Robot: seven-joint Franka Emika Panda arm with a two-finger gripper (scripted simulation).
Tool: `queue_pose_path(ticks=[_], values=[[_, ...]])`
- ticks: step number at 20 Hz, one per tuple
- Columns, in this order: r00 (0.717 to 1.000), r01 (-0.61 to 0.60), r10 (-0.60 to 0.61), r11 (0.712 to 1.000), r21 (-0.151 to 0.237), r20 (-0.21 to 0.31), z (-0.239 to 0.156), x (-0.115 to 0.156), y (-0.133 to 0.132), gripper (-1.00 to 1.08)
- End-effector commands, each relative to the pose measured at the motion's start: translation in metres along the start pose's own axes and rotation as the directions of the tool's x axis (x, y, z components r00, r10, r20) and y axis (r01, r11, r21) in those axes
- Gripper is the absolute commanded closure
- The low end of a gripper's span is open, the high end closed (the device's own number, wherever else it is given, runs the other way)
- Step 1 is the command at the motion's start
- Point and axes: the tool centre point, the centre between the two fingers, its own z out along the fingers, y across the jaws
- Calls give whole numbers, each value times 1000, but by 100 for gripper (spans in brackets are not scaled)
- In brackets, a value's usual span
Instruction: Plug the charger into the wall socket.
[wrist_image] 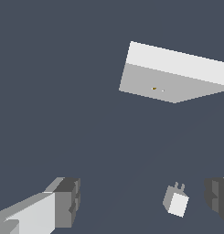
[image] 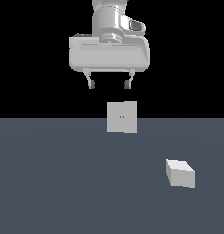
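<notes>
The charger (image: 180,173) is a small off-white block lying on the grey floor at the exterior view's right. In the wrist view the charger (wrist_image: 176,200) shows two short prongs at one end. The wall socket (image: 122,117) is an upright off-white square plate with two tiny orange holes, standing at the middle of the scene; it also shows in the wrist view (wrist_image: 170,77). My gripper (image: 109,84) hangs high above the socket, open and empty, well apart from the charger. In the wrist view the gripper (wrist_image: 143,201) has the charger between its fingers' lines, far below.
The flat dark grey floor (image: 63,183) spans the lower half of the exterior view. The background above it is black.
</notes>
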Motion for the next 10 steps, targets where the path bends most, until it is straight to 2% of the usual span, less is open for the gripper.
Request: queue_pose_path(ticks=[1,10], values=[[1000,0,0,1000,0,0,0,0,0,-92],[999,-36,36,999,-1,-3,13,-12,14,-92]])
